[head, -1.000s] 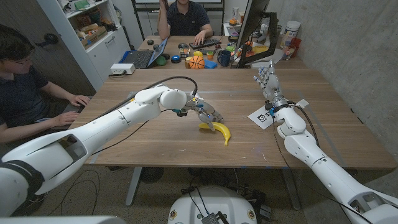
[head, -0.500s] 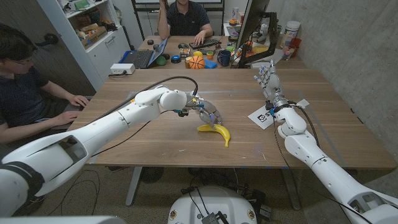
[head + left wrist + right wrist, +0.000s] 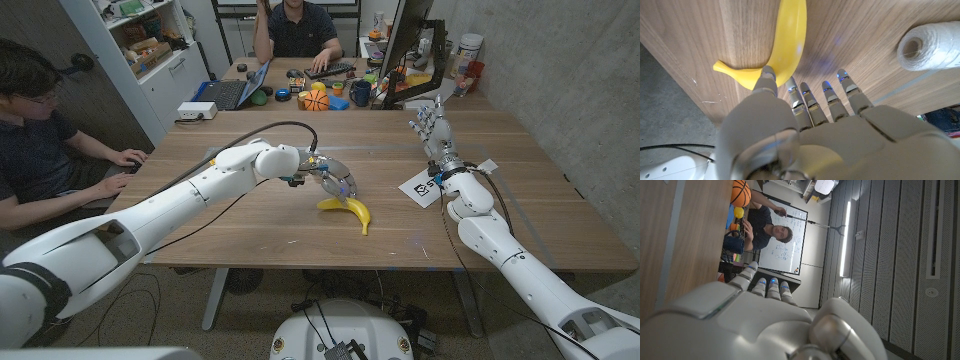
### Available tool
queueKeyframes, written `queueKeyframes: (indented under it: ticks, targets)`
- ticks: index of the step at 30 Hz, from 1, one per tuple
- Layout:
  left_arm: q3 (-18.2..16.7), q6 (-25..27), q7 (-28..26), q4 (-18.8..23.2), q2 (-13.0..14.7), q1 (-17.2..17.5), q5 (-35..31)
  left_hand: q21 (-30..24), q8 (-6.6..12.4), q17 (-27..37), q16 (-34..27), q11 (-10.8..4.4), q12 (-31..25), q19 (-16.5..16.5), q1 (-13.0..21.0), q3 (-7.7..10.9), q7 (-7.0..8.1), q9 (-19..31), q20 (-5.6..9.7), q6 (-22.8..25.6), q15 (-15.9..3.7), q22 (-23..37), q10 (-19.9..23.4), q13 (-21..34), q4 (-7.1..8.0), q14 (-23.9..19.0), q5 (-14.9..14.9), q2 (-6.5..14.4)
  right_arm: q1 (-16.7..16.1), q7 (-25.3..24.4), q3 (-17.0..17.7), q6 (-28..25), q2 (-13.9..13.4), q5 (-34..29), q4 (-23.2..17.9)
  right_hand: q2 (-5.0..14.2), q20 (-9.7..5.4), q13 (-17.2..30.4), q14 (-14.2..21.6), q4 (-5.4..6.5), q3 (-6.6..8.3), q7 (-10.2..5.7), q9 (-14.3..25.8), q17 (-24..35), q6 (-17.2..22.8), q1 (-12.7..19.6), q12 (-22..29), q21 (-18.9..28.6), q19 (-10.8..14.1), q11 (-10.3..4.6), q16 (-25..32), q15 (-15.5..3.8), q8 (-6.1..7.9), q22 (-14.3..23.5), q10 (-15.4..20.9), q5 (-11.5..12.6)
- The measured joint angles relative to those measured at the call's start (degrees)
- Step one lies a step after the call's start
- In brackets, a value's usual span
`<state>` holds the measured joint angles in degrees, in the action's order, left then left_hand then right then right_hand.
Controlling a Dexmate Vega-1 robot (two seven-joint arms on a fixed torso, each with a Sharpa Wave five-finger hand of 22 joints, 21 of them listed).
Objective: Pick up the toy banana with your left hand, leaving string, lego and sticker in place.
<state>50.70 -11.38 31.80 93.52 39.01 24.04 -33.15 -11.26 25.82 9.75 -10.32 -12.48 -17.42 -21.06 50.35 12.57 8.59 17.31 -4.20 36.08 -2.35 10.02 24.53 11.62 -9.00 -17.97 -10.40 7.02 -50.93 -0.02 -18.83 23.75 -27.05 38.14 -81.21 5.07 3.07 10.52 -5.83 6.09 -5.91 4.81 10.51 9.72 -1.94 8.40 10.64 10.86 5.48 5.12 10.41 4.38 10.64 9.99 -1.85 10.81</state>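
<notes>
The wooden bench (image 3: 250, 215) carries everything, and the left hand (image 3: 332, 182) hangs just above the toy banana (image 3: 348, 210) near the bench's middle, fingers partly closed on it, thumb tip close to the fruit's stem end. The right hand (image 3: 428, 128) stands upright, fingers spread, holding nothing, likely parked clear of the work. A spool of white string (image 3: 934, 46) sits near the banana (best left alone). The white sheet (image 3: 424, 188) beside the right wrist bears black print, partly hidden, that I can't read.
</notes>
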Motion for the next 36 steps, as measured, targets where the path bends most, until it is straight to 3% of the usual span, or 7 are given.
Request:
queueKeyframes:
  ticks: [17,36]
  targets:
    - [-0.6,-0.3,-1.2,-0.1,-0.1,0.1,0.0,0.0,0.00,0.0,0.0,0.01,0.0,0.0,0.5,0.00,0.00,0.0,0.00,0.0,-0.01,0.0,0.6,0.0,0.00,-0.6,0.3,-0.1,0.2,0.3,0.1,0.1,0.2,0.3,0.6,0.00,0.00,0.0,0.0,0.01,-0.01,0.00,0.0,0.0,0.0,0.0,0.0,0.0,0.0,0.00,0.0,0.00,0.00,0.0,0.0,0.0]
    - [-3.3,1.1,-3.9,2.6,1.0,0.0,-0.5,0.0,0.00,0.2,0.0,0.01,0.3,0.0,0.7,0.01,0.00,0.0,0.00,0.0,0.00,0.0,0.6,-0.2,0.01,-0.6,0.4,-0.4,-0.1,0.0,0.1,0.3,0.6,0.4,0.9,0.00,0.00,0.0,0.0,0.24,-0.25,0.00,0.0,0.0,0.0,0.0,0.0,0.0,0.0,0.00,0.0,0.00,0.00,0.0,0.0,0.0]
